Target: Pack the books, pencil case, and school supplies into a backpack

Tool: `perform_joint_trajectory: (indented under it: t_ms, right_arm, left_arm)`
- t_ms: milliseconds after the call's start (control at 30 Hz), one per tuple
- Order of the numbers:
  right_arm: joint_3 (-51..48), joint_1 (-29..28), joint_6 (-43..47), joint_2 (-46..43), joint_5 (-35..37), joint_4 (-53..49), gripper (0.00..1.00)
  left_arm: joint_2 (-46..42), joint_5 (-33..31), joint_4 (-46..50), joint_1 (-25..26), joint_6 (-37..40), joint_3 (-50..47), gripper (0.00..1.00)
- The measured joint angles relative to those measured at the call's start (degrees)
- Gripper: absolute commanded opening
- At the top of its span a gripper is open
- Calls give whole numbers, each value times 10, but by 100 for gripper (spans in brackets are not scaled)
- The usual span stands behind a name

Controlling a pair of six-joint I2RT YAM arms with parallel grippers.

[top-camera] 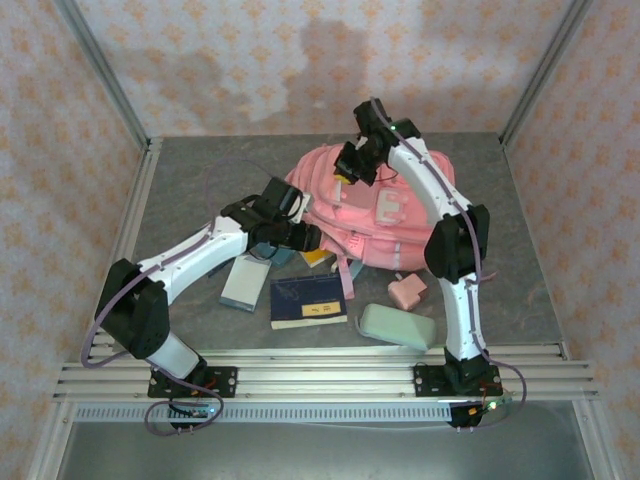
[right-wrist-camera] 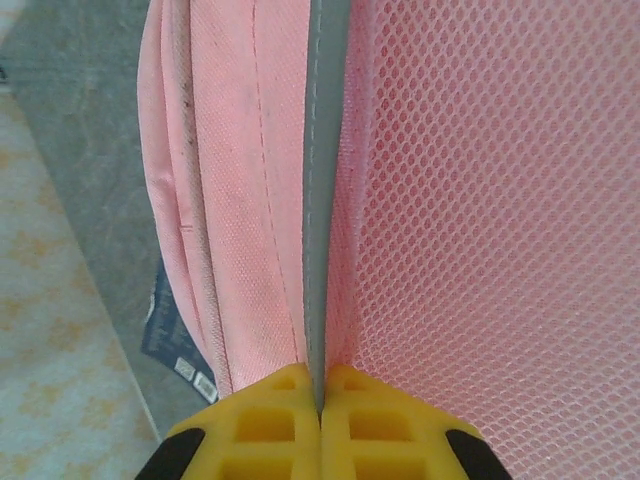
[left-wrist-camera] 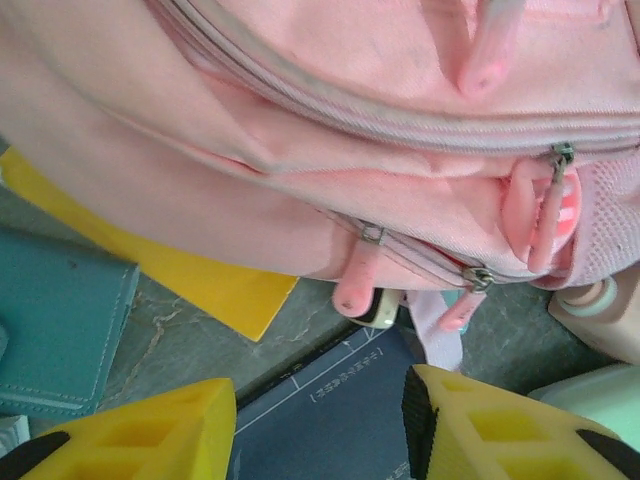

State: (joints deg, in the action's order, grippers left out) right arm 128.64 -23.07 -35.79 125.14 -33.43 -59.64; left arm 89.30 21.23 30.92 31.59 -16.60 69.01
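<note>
The right gripper (right-wrist-camera: 320,400) is clamped shut on the grey trim (right-wrist-camera: 322,200) at the far edge of the pink backpack (top-camera: 370,210), likely to steady and lift it. The left gripper (left-wrist-camera: 320,420) hangs open and empty at the backpack's near side, facing its zipper pulls (left-wrist-camera: 357,285), probably to unzip. The navy book (top-camera: 308,301), the orange-yellow paperback (left-wrist-camera: 200,280) and the mint pencil case (top-camera: 397,326) lie unpacked there.

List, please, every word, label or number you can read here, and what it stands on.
No text is legible.
Navy book: print on its pale band, too small; white cover print, blurred.
Dark book beside the backpack: corner sticker, too small.
</note>
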Motion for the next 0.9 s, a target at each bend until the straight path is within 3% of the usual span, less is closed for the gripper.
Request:
perform_joint_trajectory:
  t_ms: [167,333,500,700,900]
  right_arm:
    - [23,14,-10,-12,-31,-19,0]
    - [33,17,-14,-17,-57,-36,0]
    - [33,19,-21,-17,-80,-40,0]
    - [33,19,-30,-17,-91,-40,0]
    - [28,20,-43,-21,-103,-32,0]
  left_arm:
    - [1,5,-7,10,24,3,63]
    - [22,-3,-8,23,49,20,63]
    - [56,-22,-11,29,71,32,54]
    - [93,-42,-12,35,86,46,53]
    - [101,-89,-19,64,93,48,31]
